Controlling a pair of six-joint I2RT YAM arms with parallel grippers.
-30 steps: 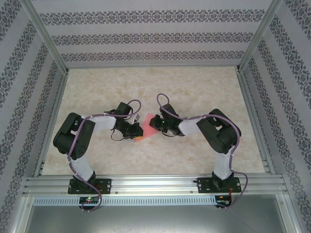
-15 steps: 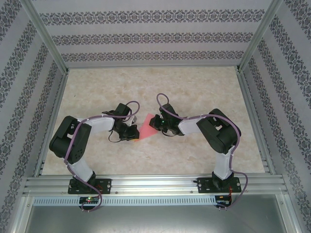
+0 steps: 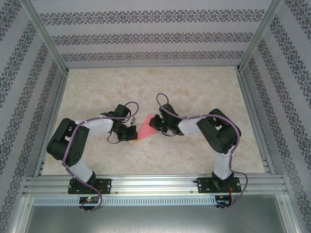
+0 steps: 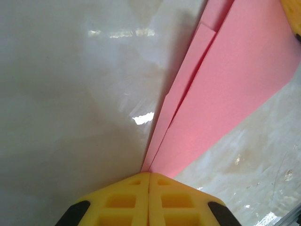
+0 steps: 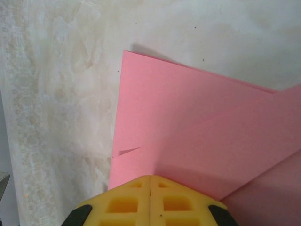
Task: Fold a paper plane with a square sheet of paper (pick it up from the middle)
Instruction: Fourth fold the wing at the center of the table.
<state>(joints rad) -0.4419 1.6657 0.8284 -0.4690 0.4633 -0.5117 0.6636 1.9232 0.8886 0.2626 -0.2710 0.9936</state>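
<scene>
Left gripper pinched shut on folded pink paper. Right gripper pinched shut on its other side. Paper sits between them, mid table.

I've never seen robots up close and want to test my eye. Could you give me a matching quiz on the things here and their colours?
Things:
1 folded paper
2 left gripper
3 table top
4 back wall

Colours:
A marbled beige
B yellow and black
C pale with dark patterned stripes
D pink

Pairs: 1-D, 2-B, 3-A, 4-C.
</scene>
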